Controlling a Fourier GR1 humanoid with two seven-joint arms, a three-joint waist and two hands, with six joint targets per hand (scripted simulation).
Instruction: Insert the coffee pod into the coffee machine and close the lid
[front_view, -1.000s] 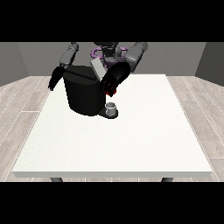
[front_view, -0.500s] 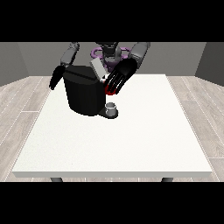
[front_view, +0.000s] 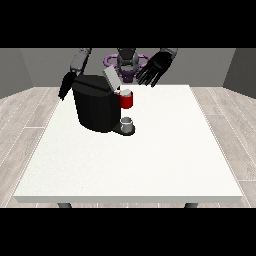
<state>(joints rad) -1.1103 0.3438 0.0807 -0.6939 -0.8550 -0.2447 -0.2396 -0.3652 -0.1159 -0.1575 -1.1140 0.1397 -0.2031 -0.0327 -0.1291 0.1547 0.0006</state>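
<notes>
Change since half a second ago: the hand at the view's right (front_view: 156, 66) was down at the red thing at the machine (front_view: 127, 100) and now is lifted up and off to the right of it, clear of the machine
Hand at the view's right: raised above the far edge of the bench (front_view: 150, 160), fingers spread apart and pointing down towards the camera, holding nothing
Hand at the view's left: (front_view: 65, 86) hangs just beside the far left side of the coffee machine (front_view: 95, 107), much as before; whether its fingers are apart or together I cannot tell
Coffee machine: black, boxy, on the far left part of the bench, with a grey lid (front_view: 111, 79) tilted up and open at its top right
Red thing at the machine: sits at the machine's right front, under the raised lid, with a pale top
Cup: a small grey cup-like thing (front_view: 127, 123) stands on the machine's base, right below the red thing
Coffee pod: not plainly shown; the pale grey top on the red thing cannot be told for the pod
Robot: body (front_view: 126, 61) behind the far edge of the bench, between the two arms
</notes>
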